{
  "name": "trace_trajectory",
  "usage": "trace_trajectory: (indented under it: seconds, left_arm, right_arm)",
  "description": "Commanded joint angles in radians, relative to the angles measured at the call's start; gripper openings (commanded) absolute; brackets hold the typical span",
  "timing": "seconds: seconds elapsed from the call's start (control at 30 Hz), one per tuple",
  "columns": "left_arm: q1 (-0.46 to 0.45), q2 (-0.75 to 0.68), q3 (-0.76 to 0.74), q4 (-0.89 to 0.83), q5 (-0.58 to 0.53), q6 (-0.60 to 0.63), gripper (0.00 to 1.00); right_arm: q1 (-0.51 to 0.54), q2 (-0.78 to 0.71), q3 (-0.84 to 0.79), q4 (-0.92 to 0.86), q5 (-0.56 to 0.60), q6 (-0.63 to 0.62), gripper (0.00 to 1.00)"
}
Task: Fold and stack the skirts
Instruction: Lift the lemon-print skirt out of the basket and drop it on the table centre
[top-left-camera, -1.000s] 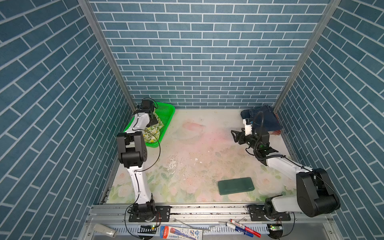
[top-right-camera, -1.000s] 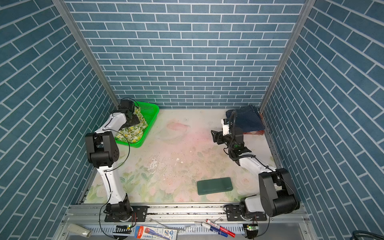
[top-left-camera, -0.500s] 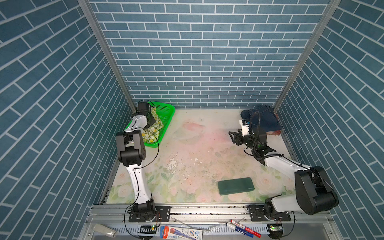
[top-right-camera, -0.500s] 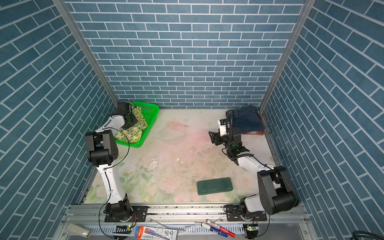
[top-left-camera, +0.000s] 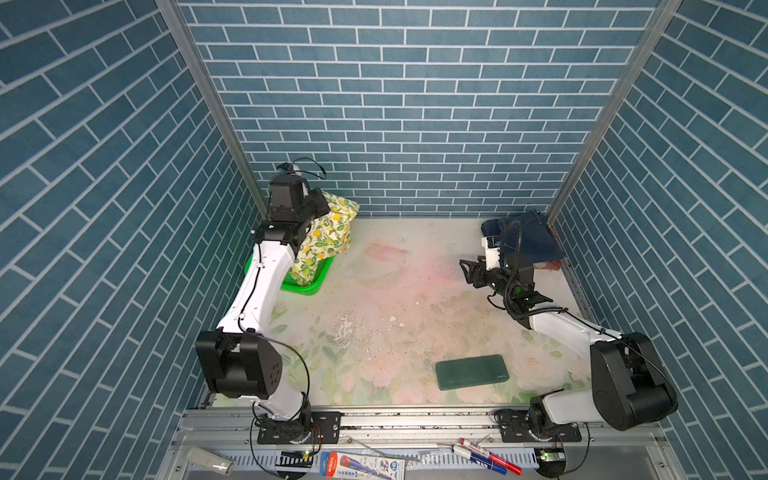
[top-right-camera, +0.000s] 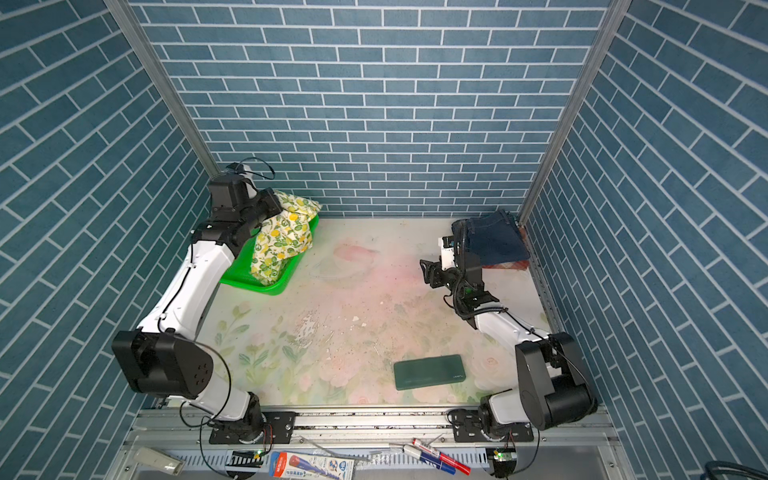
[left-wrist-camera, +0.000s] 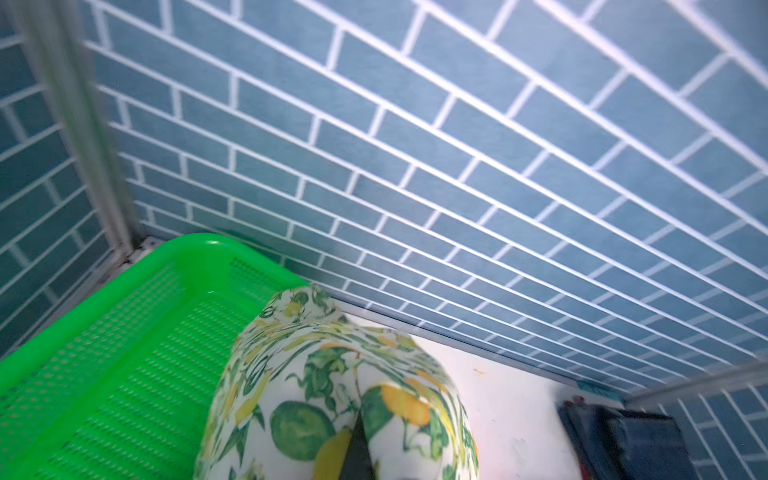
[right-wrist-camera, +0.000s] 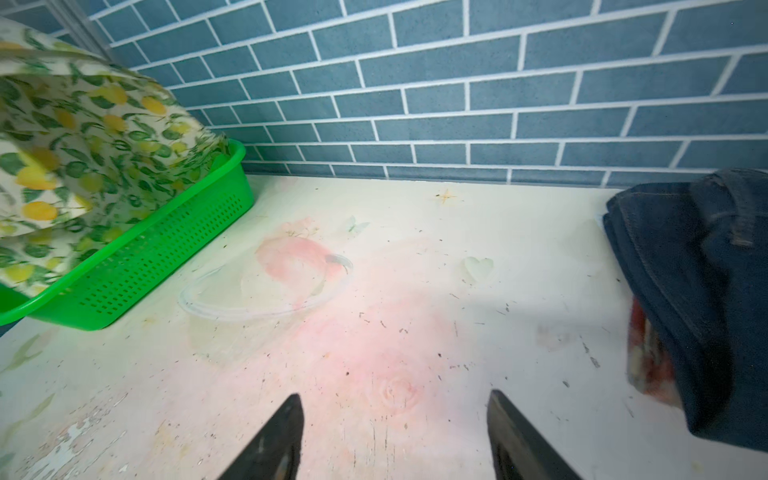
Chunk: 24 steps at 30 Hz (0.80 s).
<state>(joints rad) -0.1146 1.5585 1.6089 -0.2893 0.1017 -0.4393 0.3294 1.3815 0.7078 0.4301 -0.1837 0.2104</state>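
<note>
A green plastic mesh basket (top-left-camera: 308, 287) sits in the far left corner of the floral-printed table (top-left-camera: 395, 316), against the blue brick-pattern walls. A flat dark green slab (top-left-camera: 471, 371) lies near the front edge, well apart from all the cloth. It has a small pale mark at one corner, which may be lettering but is too small to read. On the metal rail in front of the table are red and blue marker pens (top-left-camera: 492, 458) and a printed red-and-blue carton (top-left-camera: 361, 463). The carton's text is not legible either.

The left gripper (left-wrist-camera: 358, 446) is clenched on the lemon-print skirt (top-left-camera: 326, 237). The cloth drapes over the closed dark tip and hangs down, with its lower folds reaching into the basket. In both top views the left wrist hides the pinch point itself. The bunched cloth rises above the basket rim and spills toward the table side.

The right gripper (right-wrist-camera: 395, 395) is released. Its two dark fingers stand apart with only bare table between them, above a pink patch of the print. It points toward the basket and touches no cloth.

The dark blue denim skirt (top-left-camera: 536, 237) lies folded in the far right corner, just beside and behind the right wrist. A black cable from the arm crosses in front of it in both top views. The rust-red plaid skirt (top-left-camera: 549, 264) lies under the denim skirt, with only a strip of its edge showing.
</note>
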Motion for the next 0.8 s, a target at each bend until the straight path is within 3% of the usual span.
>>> trace_trajectory:
  seconds: [0.0, 0.17, 0.3, 0.43, 0.47, 0.5, 0.53, 0.63, 0.77]
  left_arm:
    - [-0.11, -0.054, 0.064, -0.002, 0.054, 0.04, 0.0]
    - [-0.279, -0.081, 0.06, 0.023, 0.062, 0.011, 0.0]
    - [-0.359, -0.091, -0.022, 0.12, 0.079, -0.035, 0.0]
    - [-0.38, 0.043, -0.066, 0.116, 0.107, -0.055, 0.03]
    - [-0.381, 0.089, -0.067, 0.115, 0.129, -0.062, 0.19]
    - [-0.38, 0.139, -0.06, 0.102, 0.154, -0.062, 0.46]
    - [-0.38, 0.189, -0.042, 0.081, 0.171, -0.059, 0.66]
    - [-0.381, 0.255, -0.034, 0.039, 0.153, -0.04, 0.98]
    - [-0.381, 0.228, -0.081, -0.003, 0.102, 0.002, 1.0]
  right_arm:
    - [0.004, -0.077, 0.048, -0.065, 0.175, 0.058, 0.69]
    - [-0.019, -0.162, 0.083, -0.23, 0.329, 0.12, 0.69]
    - [-0.091, -0.224, 0.081, -0.3, 0.307, 0.193, 0.68]
    - [-0.157, -0.26, 0.085, -0.363, 0.245, 0.248, 0.68]
    - [-0.161, -0.265, 0.089, -0.378, 0.241, 0.25, 0.68]
    - [-0.163, -0.269, 0.097, -0.4, 0.236, 0.248, 0.68]
    - [-0.163, -0.269, 0.108, -0.425, 0.23, 0.245, 0.69]
    - [-0.163, -0.261, 0.14, -0.492, 0.207, 0.237, 0.72]
    - [-0.163, -0.237, 0.182, -0.558, 0.177, 0.227, 0.73]
